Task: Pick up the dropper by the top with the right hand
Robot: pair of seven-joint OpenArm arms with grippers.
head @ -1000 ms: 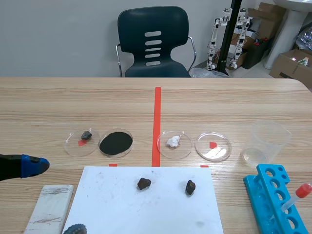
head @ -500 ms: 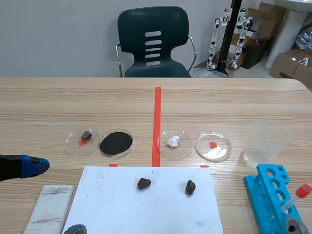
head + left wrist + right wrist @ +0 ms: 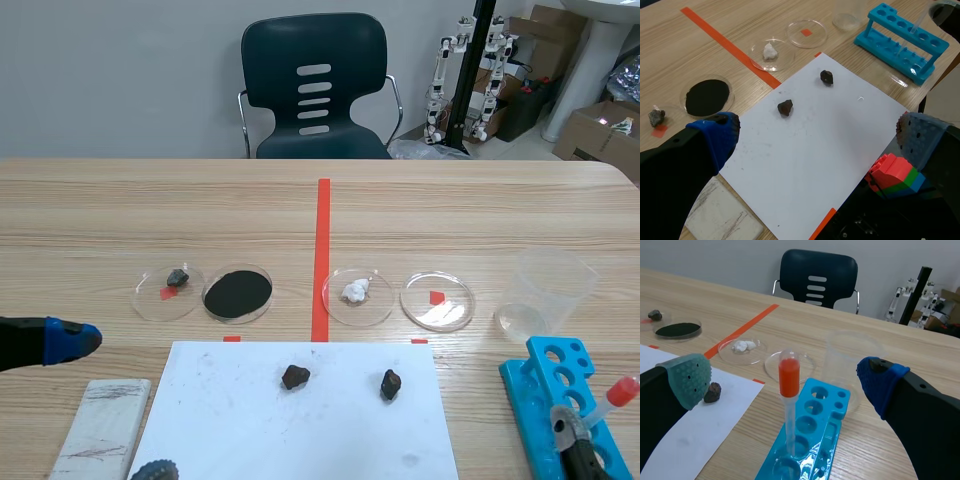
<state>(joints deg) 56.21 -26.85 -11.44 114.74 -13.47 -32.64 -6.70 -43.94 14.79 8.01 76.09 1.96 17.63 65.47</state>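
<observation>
The left gripper (image 3: 817, 139), fingers apart, hangs beside the white sheet (image 3: 300, 430). The dishes (image 3: 148, 303) hold a grey stone (image 3: 177, 277), black powder (image 3: 238, 293) and a white lump (image 3: 354, 292). Near the table's (image 3: 450, 215) right edge the dropper (image 3: 789, 410) stands in the blue rack (image 3: 520, 388), between the right gripper's (image 3: 785, 380) spread fingers, untouched.

Left gripper (image 3: 817, 137), yours to log: two thick black fingers with smooth matte casings; bright blue pad (image 3: 715, 134) on one, grey-blue pad (image 3: 921, 136) with small dark dots on the other. Right gripper (image 3: 785, 381): the same thick black fingers; grey-green pad (image 3: 690, 376), dotted, on one, deep-blue pad (image 3: 879, 381) with a lightly wrinkled surface on the other.
</observation>
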